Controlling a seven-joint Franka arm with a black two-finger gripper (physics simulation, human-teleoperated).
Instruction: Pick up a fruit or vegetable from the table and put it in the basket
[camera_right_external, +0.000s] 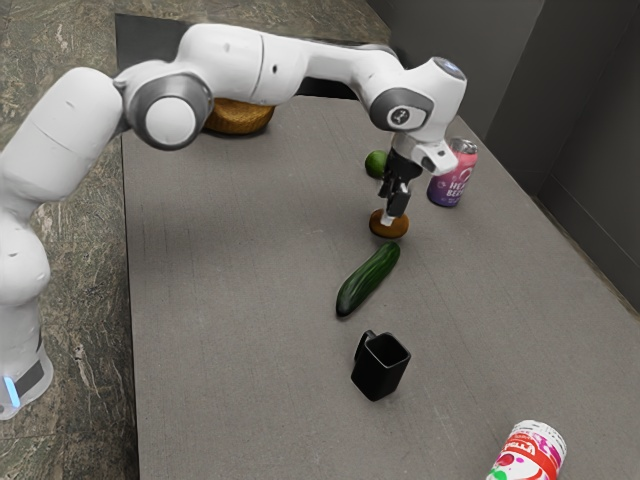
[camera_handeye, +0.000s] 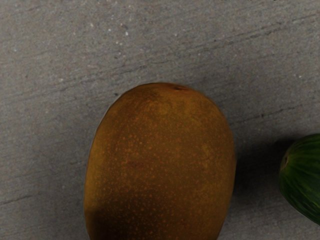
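Observation:
In the exterior view my gripper (camera_right_external: 391, 213) points down at the orange-brown fruit (camera_right_external: 388, 225), its lower end overlapping the fruit's top; whether it holds the fruit I cannot tell. Large and speckled, the same fruit (camera_handeye: 160, 160) lies just under my hand in the wrist view. A dark green cucumber (camera_right_external: 368, 280) lies close to the fruit, and its rounded end (camera_handeye: 304, 177) shows beside it in the wrist view. Behind the gripper is a small green fruit (camera_right_external: 376, 164). A round brown basket (camera_right_external: 240, 118) stands partly hidden behind the arm.
A pink and purple can (camera_right_external: 453, 175) stands close to the gripper, toward the exterior view's right. In front of the cucumber, a black mug (camera_right_external: 380, 366) stands on the grey table (camera_right_external: 230, 330). A white and red container (camera_right_external: 530, 455) is at that view's lower edge.

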